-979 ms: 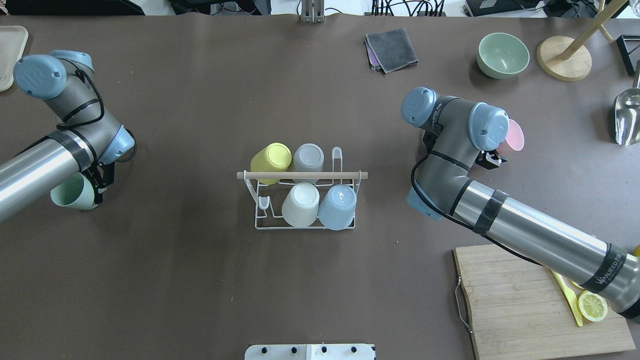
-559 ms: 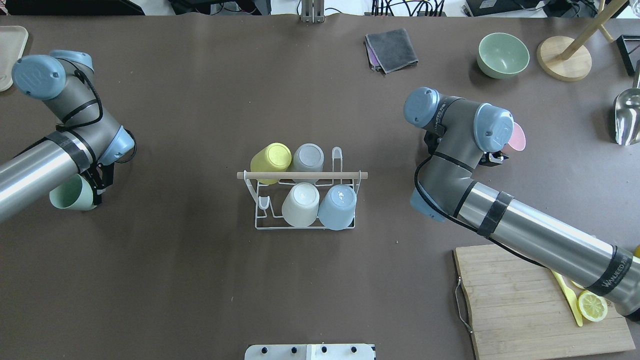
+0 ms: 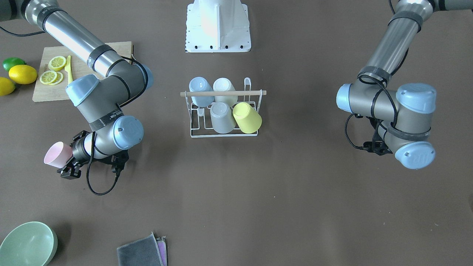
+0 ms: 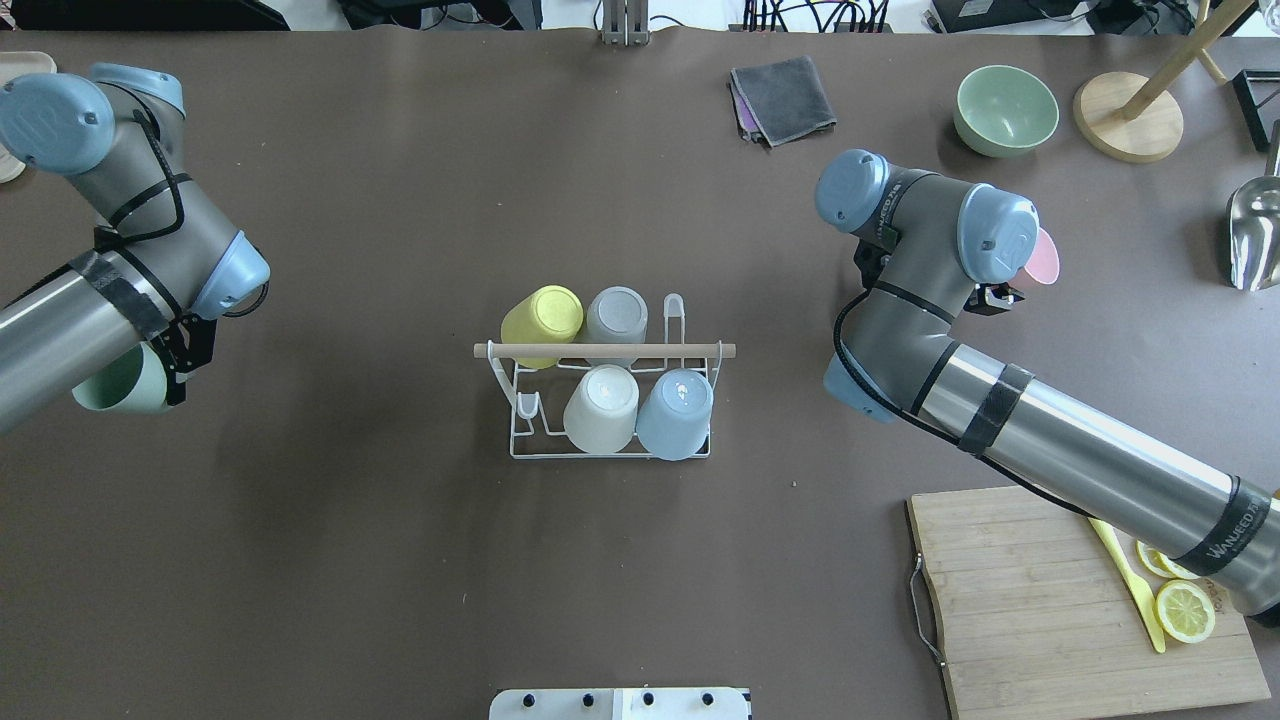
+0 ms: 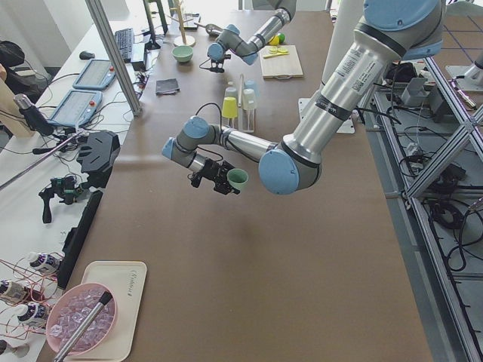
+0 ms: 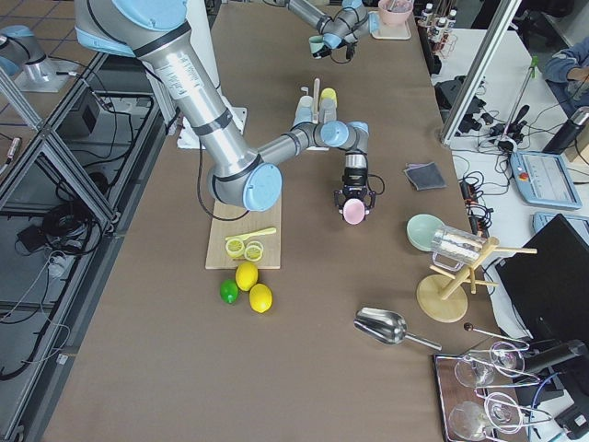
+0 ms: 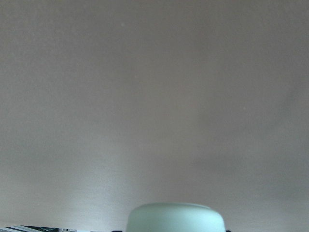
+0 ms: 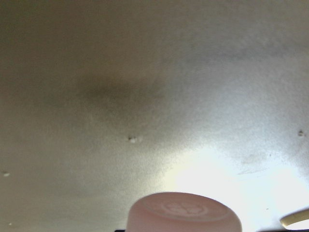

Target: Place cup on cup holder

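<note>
The white wire cup holder [image 4: 610, 351] stands mid-table with a yellow cup [image 4: 542, 320], a grey one [image 4: 617, 315], a cream one [image 4: 602, 405] and a blue one [image 4: 675, 410] on its prongs. Two prongs show bare, at its near left and far right. My left gripper [image 4: 165, 365] is shut on a pale green cup [image 4: 115, 385], held above the table far left of the holder. My right gripper [image 4: 1000, 298] is shut on a pink cup [image 4: 1043, 262], far right of the holder. Each wrist view shows only its cup's bottom, green [image 7: 176, 217] and pink [image 8: 183, 212], over bare table.
A green bowl [image 4: 1005, 110], a folded grey cloth [image 4: 783, 98], a round wooden stand base [image 4: 1128, 115] and a metal scoop [image 4: 1253, 235] lie at the back right. A cutting board [image 4: 1050, 600] with lemon slices sits at the front right.
The left arm has risen with the green cup. The right arm has shifted toward the table's far side, carrying the pink cup with it. The holder has not moved.
</note>
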{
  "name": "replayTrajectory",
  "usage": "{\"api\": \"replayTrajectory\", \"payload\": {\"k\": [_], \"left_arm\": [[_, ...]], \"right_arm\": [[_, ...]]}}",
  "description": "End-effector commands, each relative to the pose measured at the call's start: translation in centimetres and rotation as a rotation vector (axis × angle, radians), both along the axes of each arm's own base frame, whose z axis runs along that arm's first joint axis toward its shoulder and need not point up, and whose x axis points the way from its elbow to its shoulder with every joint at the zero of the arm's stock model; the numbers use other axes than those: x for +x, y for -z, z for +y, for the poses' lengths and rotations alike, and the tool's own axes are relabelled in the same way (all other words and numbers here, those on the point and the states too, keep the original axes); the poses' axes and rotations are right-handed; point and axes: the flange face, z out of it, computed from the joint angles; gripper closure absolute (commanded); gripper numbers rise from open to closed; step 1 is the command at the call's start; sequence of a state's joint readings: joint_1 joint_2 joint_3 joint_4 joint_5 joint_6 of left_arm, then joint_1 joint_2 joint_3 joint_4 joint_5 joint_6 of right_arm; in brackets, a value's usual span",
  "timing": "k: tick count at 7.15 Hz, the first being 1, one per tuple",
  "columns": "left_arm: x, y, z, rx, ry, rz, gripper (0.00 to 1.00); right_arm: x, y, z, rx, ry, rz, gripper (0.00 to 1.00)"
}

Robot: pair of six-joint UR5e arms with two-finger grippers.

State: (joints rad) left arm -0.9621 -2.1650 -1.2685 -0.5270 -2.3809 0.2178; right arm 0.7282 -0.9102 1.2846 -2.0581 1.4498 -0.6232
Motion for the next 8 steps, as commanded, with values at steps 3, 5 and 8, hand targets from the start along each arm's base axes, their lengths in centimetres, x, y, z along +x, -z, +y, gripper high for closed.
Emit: {"api": "replayTrajectory", "payload": {"k": [3,5,8], "left_arm": [[-4.8,4.9,-0.8,0.151,-0.002,0.012,1.00],[-9.7,7.0,-3.9,0.306,0.076,0.064,1.00],[-11.1,13.6,-3.6,0.653,0.065,0.133,1.00]], "right_arm": [[1.1,3.6,-2.3,0.005,-0.049,-0.032,1.00],[3.0,4.9,-4.0,-0.008,-0.086,-0.075,1.00],[9.6,6.3,-7.0,-0.118,-0.262,-0.296,1.00]]}}
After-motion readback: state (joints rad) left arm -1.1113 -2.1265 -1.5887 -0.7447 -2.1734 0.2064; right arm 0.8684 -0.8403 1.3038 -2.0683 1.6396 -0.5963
